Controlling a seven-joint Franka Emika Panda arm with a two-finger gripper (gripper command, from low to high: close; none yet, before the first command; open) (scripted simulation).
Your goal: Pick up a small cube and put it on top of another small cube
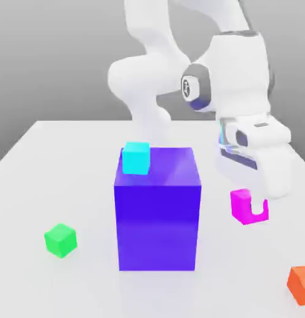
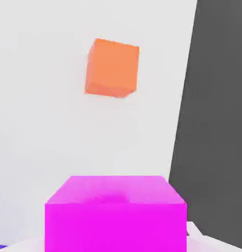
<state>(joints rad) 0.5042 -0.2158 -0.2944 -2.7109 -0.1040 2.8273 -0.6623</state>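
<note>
The small cube [image 1: 240, 206], bright magenta and glossy, is at the exterior view's right, beside the big purple-blue block [image 1: 158, 217]. My gripper [image 1: 251, 208] is shut on it, with a white fingertip [image 1: 261, 211] wrapping its right side. In the hand view the same small cube [image 2: 115, 216] sits close up between the fingers. I cannot tell whether it touches the table. A small cyan cube [image 1: 136, 158] rests on the big block's top, by its left edge.
A green cube [image 1: 60, 240] lies on the white table [image 1: 49, 180] at the exterior view's left. An orange cube [image 1: 301, 284] lies at the front right; the hand view has this orange cube [image 2: 113, 68] beyond the held one, near the table's edge.
</note>
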